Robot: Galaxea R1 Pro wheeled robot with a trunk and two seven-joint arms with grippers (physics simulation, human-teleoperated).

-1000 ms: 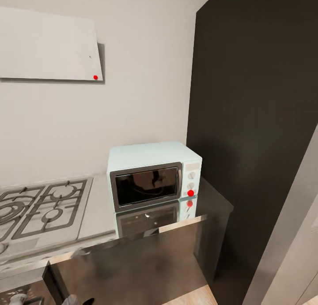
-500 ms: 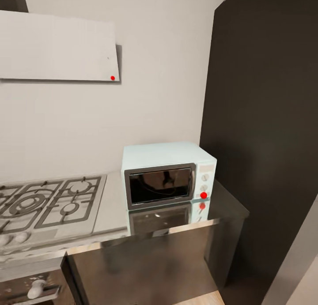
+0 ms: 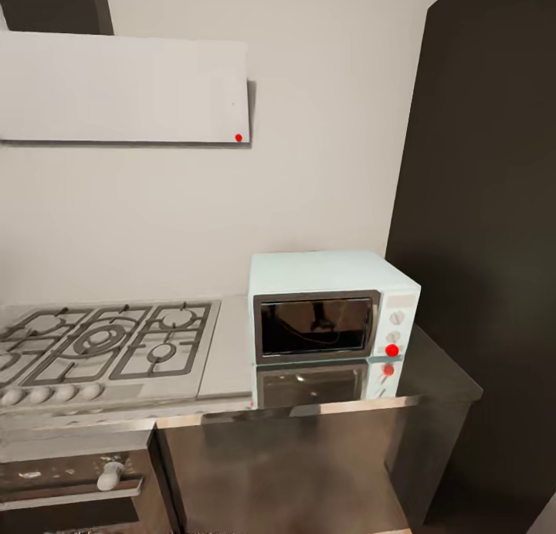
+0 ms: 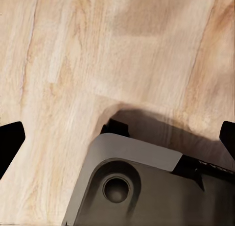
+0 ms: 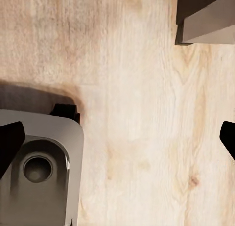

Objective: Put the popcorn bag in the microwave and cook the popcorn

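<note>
Pale mint-blue, the microwave (image 3: 333, 306) stands on the glossy grey countertop (image 3: 432, 368), toward its right end, with its dark glass door shut and facing the camera. Its white knobs and red dot sit on the panel at the door's right. Against the earlier head pictures the whole scene has slid rightward, so the camera has turned; the microwave, the hob and the wall panel keep their places relative to one another. More of the steel gas hob (image 3: 100, 348) now shows at the left, along with the built-in oven (image 3: 73, 484) and one white knob below it.

The microwave's left side is just beside the hob's right edge. Its right side stands near the tall dark cabinet (image 3: 486, 232), with a strip of bare counter between them. A band of bare counter also runs in front of the door, mirroring it. On the wall above hangs a white panel (image 3: 123, 86) bearing a red dot.

Nothing can be made out inside the microwave through the glass beyond reflections.

In the left wrist view the left gripper (image 4: 117, 138) is spread wide, empty, above wooden floor (image 4: 98, 49) and the robot's grey base (image 4: 147, 187). In the right wrist view the right gripper (image 5: 117, 138) is likewise wide and empty.
</note>
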